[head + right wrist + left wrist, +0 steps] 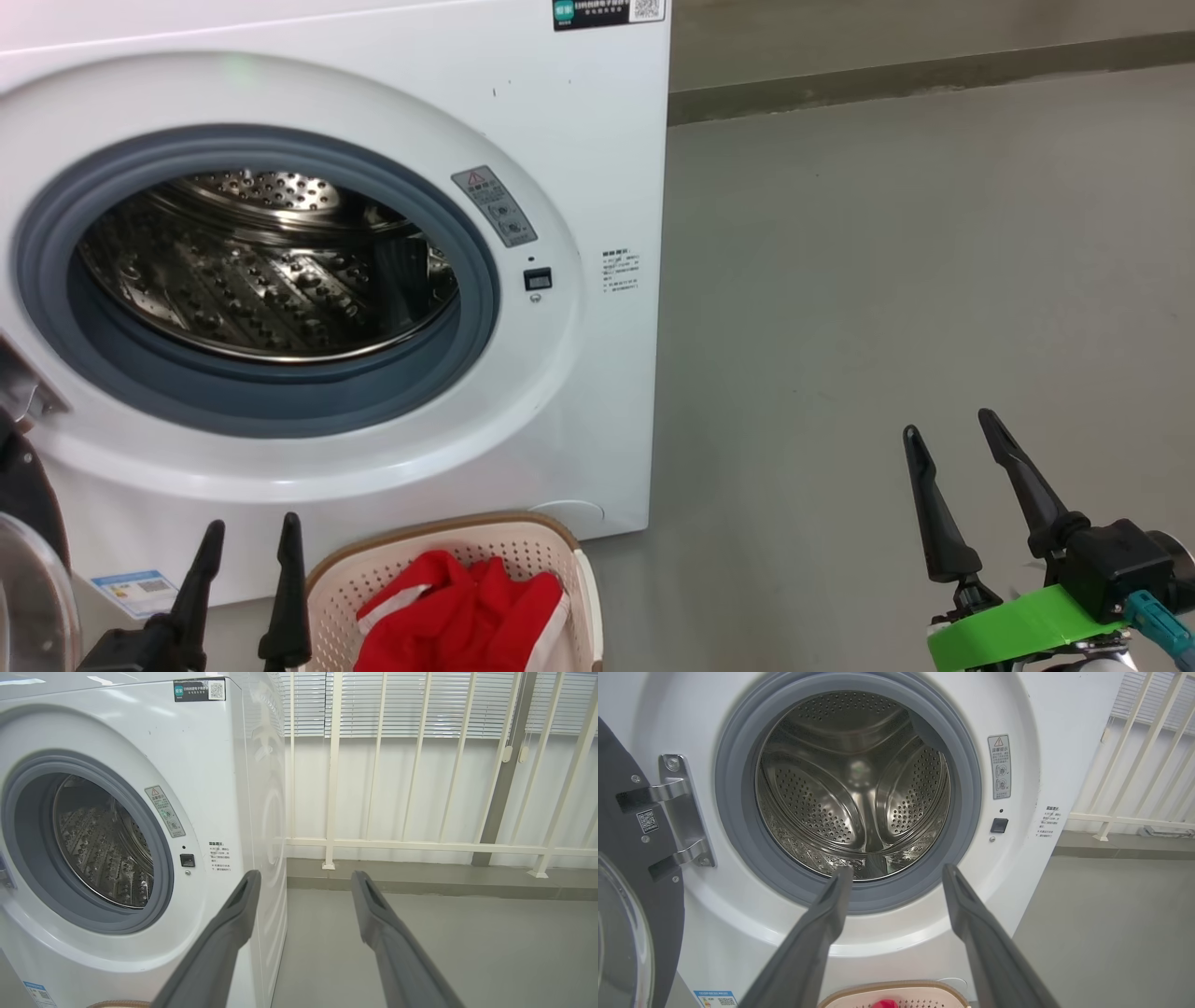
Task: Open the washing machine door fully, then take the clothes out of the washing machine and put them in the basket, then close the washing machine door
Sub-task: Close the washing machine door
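The white washing machine (579, 140) stands with its steel drum (271, 271) bare and shiny inside. Its door (23, 523) hangs swung out at the far left, black rim and glass bowl showing (626, 933). Below the machine's front sits the cream basket (448, 546), holding the red clothes (457, 611) with white trim. My left gripper (250, 527) is open, just left of the basket, fingers pointing at the machine's lower front (896, 872). My right gripper (948, 425) is open over bare floor, well right of the machine (303, 875).
Grey floor (887, 280) stretches right of the machine. A white railing (420, 844) with blinds behind it runs along a low step at the back. The door's metal hinge (682, 812) juts out left of the drum opening.
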`<state>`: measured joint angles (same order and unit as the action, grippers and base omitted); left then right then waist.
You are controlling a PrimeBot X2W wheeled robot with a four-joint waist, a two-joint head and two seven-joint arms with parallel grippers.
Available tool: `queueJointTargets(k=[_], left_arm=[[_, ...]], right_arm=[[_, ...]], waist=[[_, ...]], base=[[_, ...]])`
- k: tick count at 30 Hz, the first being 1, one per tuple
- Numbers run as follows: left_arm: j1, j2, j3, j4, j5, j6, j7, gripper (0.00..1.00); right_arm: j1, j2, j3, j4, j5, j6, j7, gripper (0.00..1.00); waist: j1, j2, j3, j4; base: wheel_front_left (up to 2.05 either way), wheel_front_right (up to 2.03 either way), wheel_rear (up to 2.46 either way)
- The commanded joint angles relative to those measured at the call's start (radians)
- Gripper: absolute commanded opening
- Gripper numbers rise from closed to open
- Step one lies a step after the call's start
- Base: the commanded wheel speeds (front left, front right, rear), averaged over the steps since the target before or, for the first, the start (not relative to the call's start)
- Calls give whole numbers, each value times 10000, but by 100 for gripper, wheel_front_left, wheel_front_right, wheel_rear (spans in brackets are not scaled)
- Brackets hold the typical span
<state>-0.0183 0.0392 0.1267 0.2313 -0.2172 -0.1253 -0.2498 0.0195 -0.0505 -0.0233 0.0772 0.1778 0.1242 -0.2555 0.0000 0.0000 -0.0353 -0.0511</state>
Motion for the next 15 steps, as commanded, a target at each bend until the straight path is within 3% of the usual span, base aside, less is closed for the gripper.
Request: queueJointTargets(k=[1,15], left_arm=[[-220,140,343,-300,101,-53,-120,100],[-213,127,304,-424,62,-53,-120,100]], right_arm=[[-215,-64,188,-272,59,65,-63,100],[-247,-35,167,-228,145,65,-63,100]], waist=[[0,0,3,-2],[0,0,49,96]], base=[[-141,141,0],[-165,165,0]])
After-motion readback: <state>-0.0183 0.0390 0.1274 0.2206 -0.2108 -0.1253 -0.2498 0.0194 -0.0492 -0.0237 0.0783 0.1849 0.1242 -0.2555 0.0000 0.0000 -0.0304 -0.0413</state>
